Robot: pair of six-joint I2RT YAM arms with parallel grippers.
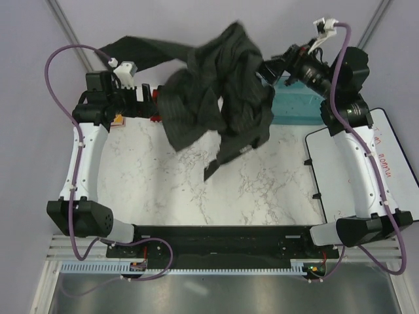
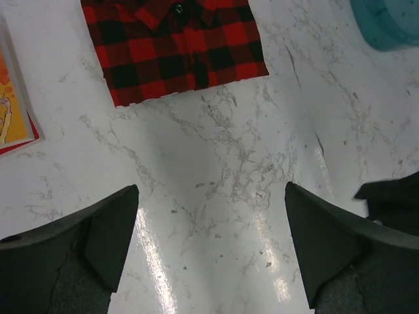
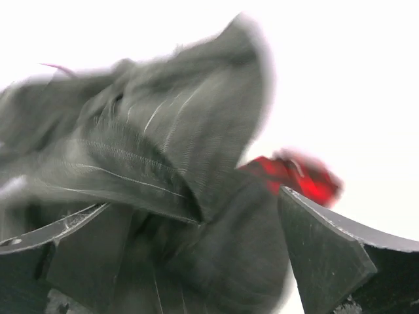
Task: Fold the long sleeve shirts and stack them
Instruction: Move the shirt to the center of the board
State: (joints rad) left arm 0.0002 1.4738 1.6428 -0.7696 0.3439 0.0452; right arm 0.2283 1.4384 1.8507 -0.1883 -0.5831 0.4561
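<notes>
Overhead, the left arm (image 1: 82, 150) is seen stretched from its near base to the far left of the marble table (image 1: 196, 190), with its wrist turned rightward. The left gripper (image 2: 211, 190) is held released above bare marble, its fingers wide apart with nothing between them. The right arm (image 1: 360, 163) is extended along the right side to the far edge, with its wrist bent leftward. The right gripper (image 3: 193, 196) is likewise spread wide, and the charcoal pinstriped shirt (image 1: 222, 91) has just been let go and is flying free of its fingers. This shirt is in the air at the far centre, with one sleeve trailing toward the far left. The right wrist view is smeared by blur, so the exact lie of the cloth cannot be made out. The red-and-black plaid shirt (image 2: 177, 49) is laid folded flat at the far left of the table, mostly covered overhead by the left gripper and the dark cloth. A colourful book (image 2: 13, 111) is cut off at the frame edge beside it. A teal container (image 1: 304, 104) is set at the far right, partly masked by the right wrist, and its contents cannot be seen
</notes>
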